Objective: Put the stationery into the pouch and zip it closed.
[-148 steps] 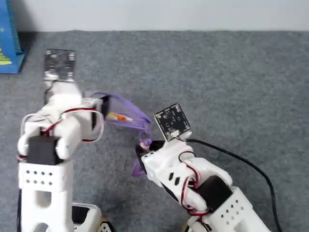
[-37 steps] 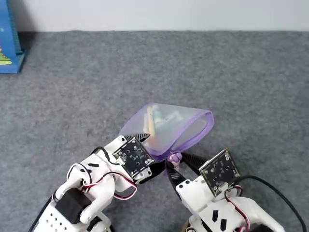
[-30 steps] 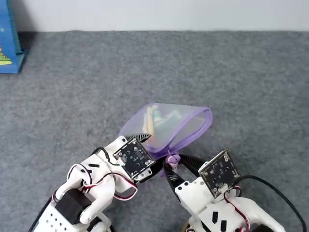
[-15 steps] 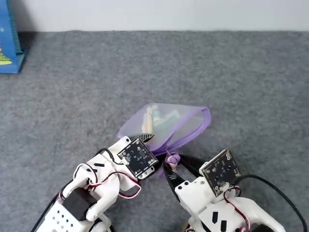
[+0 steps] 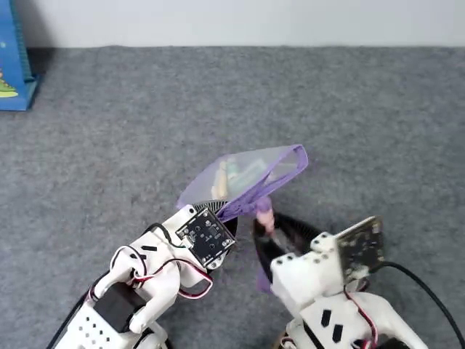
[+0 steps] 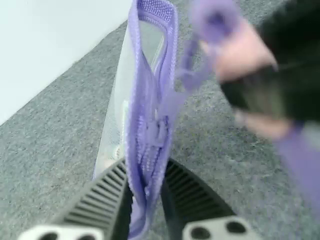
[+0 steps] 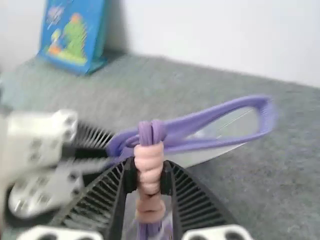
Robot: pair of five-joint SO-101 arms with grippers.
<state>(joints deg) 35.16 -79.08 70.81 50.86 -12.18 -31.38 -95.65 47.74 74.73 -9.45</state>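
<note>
Here the right hand [image 7: 149,176] is pinched on the pink zipper pull [image 7: 149,156]. The left hand [image 6: 146,186] is pressed together on the near end of the pouch [image 6: 148,95], which is held on edge over the grey tabletop [image 5: 349,116]. The stationery [image 5: 236,171] lies inside, behind the clear wall. To close it well, I judge the pull should run straight along the purple zip line while the left hand resists, without twisting. A blue box [image 5: 13,62] stands well apart at the far corner. The likeliest hindrance is the two hands' own closeness.
</note>
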